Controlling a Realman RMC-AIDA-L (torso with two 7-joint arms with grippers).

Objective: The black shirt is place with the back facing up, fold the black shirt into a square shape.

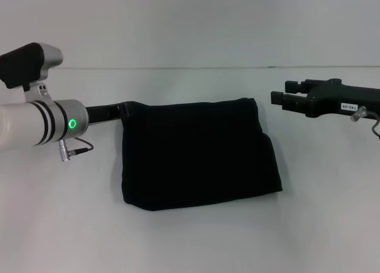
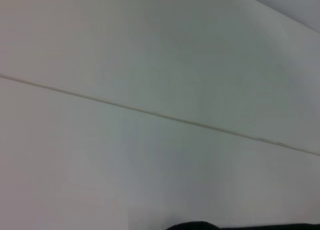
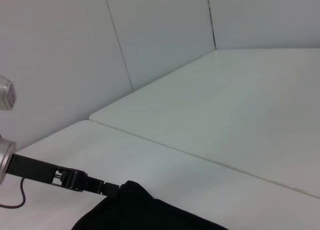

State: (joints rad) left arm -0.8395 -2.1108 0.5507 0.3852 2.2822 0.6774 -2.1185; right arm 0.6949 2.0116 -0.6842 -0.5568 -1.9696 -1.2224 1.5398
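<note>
- While the black shirt (image 1: pixel 199 154) lies folded mid-table (image 1: pixel 196 243), my left gripper (image 1: pixel 123 111) pinches its ten-o'clock corner.
- At two o'clock, clear of it, my right gripper (image 1: pixel 279 99) hovers, fingers (image 1: pixel 292 85) parted, empty.

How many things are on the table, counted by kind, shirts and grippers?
Black shirt: 1, folded on the white table
Grippers: 2, left gripper at the shirt's far left corner, right gripper off to its right, apart
Total: 3

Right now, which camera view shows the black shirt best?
The head view: the whole black shirt lies folded on the table, the left gripper at its corner. The right wrist view catches that corner only; the left wrist view shows just a dark sliver.
</note>
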